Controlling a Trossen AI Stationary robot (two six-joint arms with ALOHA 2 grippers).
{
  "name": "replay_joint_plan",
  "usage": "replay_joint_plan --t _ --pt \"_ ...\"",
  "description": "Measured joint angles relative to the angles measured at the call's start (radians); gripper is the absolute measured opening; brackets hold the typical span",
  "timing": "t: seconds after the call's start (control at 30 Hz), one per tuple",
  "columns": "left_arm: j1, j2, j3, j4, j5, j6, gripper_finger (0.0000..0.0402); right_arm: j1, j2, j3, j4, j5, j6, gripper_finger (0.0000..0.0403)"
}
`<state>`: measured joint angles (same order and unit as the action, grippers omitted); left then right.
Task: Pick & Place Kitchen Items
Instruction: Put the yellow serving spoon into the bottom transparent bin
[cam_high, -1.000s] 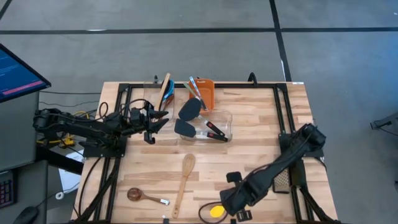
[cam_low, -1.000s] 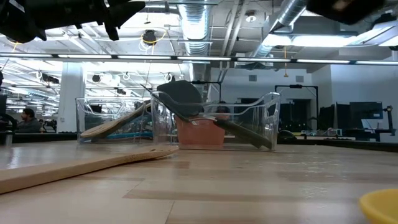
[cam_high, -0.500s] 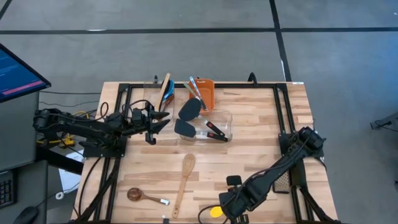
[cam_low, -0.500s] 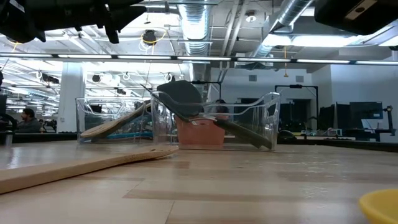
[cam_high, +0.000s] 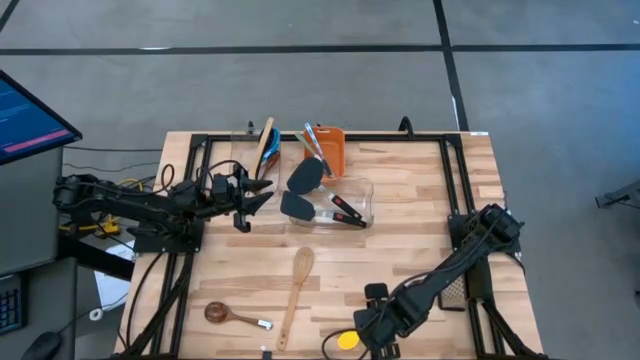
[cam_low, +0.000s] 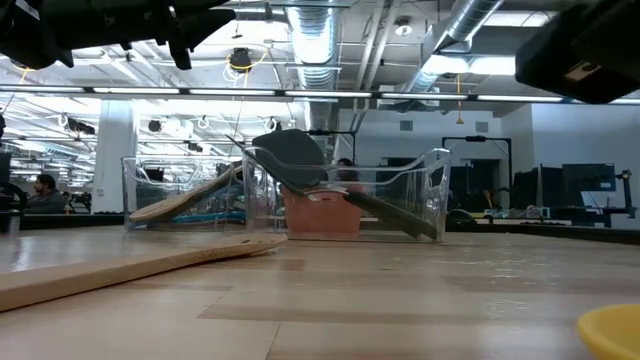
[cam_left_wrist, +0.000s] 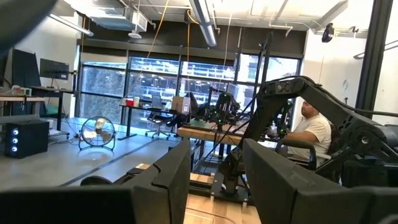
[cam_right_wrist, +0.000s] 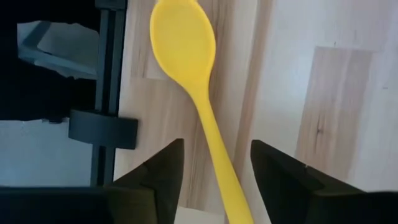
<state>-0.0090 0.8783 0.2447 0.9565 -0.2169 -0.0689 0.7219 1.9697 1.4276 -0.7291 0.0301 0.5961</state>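
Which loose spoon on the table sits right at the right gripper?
The yellow spoon, between the right gripper fingers; both wooden spoons lie farther left.

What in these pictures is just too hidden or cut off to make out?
- Yellow spoon: handle end cut off by the right wrist view's edge; in the high view the right gripper covers most of it.
- Utensils in the orange bin: too small in the high view.
- Clear tub contents: overlapping in the low view.
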Motion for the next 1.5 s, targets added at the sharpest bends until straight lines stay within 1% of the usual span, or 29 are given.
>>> replay_joint_plan --t 0.13,0.37,0.53,0.9,1.07,1.17,1.37,1.5 --pt "0.000 0.000 0.000 0.000 0.002 0.000 0.0133 0.004 -0.001 -0.032 0.018 0.000 0.004 0.0165" --pt "0.000 0.000 0.000 0.000 0.004 0.000 0.0133 0.005 -0.001 -0.096 0.029 0.000 0.070 0.0153" --pt "0.000 0.000 0.000 0.000 0.003 0.000 0.0133 0.005 -0.002 -0.139 0.067 -0.001 0.086 0.0155" --pt "0.000 0.000 0.000 0.000 0.003 0.000 0.0133 0.012 -0.001 -0.148 0.064 -0.009 0.086 0.0162" --pt "0.000 0.000 0.000 0.000 0.002 0.000 0.0133 0.016 -0.001 -0.149 0.061 -0.030 0.089 0.0159" --pt "0.000 0.000 0.000 -0.001 -0.002 0.000 0.0133 0.016 -0.001 -0.152 0.056 -0.031 0.118 0.0161" --pt "0.000 0.000 0.000 -0.008 -0.001 0.000 0.0133 0.023 -0.007 -0.211 0.100 -0.035 0.201 0.0164" --pt "0.000 0.000 0.000 -0.010 -0.001 0.000 0.0133 0.024 -0.007 -0.226 0.106 -0.042 0.206 0.0157"
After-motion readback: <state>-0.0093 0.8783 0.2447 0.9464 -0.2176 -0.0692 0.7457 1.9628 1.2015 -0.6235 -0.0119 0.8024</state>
